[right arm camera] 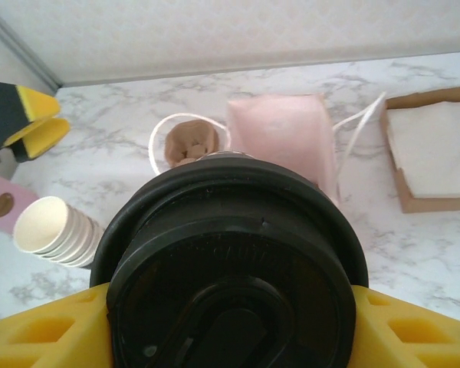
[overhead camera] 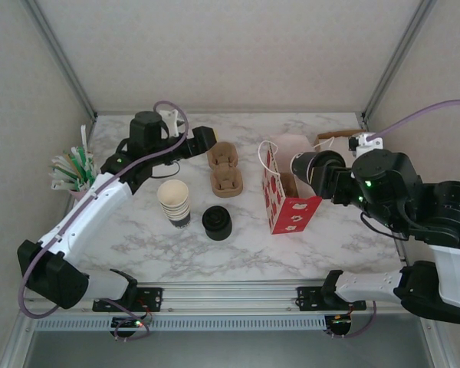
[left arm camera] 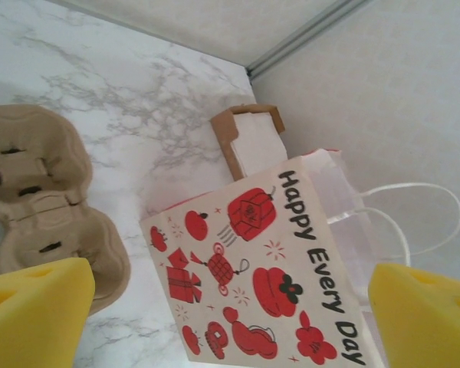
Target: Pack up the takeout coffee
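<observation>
takeout coffee (right arm camera: 230,230) gripped in right pincer (right arm camera: 230,337) — beside red-printed bag (overhead camera: 287,203)

You have one legible inscription to record: "Happy Every Day", in black letters, running along one edge of the white paper bag (left arm camera: 253,284) among its red printed motifs, seen in the left wrist view. Faint raised marks on the lid of the takeout coffee (right arm camera: 230,284) cannot be read.
</observation>
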You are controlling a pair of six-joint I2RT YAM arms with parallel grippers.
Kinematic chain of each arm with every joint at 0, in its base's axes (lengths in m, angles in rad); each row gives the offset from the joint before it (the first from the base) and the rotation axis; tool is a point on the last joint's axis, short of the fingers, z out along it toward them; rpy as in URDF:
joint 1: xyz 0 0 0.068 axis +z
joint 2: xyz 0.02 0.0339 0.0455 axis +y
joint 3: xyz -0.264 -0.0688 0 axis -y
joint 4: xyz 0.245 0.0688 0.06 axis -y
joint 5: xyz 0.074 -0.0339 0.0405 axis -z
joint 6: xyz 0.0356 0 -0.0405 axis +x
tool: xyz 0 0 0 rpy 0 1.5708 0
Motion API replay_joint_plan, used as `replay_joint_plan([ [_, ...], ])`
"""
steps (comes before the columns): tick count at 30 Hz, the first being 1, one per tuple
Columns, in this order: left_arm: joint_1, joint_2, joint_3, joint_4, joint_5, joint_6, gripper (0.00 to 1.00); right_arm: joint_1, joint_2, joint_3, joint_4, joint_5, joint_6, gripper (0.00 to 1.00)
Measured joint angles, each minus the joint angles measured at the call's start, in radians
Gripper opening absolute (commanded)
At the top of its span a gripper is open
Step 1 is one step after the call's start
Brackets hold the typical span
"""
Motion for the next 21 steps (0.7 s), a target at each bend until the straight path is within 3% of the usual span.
replay_joint_plan([
  [7,-0.072,0.044,0.051,0.005,0.001,0.0,0.91,-0.079,0.121,0.064,-0.019,0.013,-0.003,0.62],
  [21,-0.121,0.096,0.072,0.042,0.009,-0.004,0.91,-0.285,0.288,0.095,-0.018,-0.11,-0.056,0.62],
])
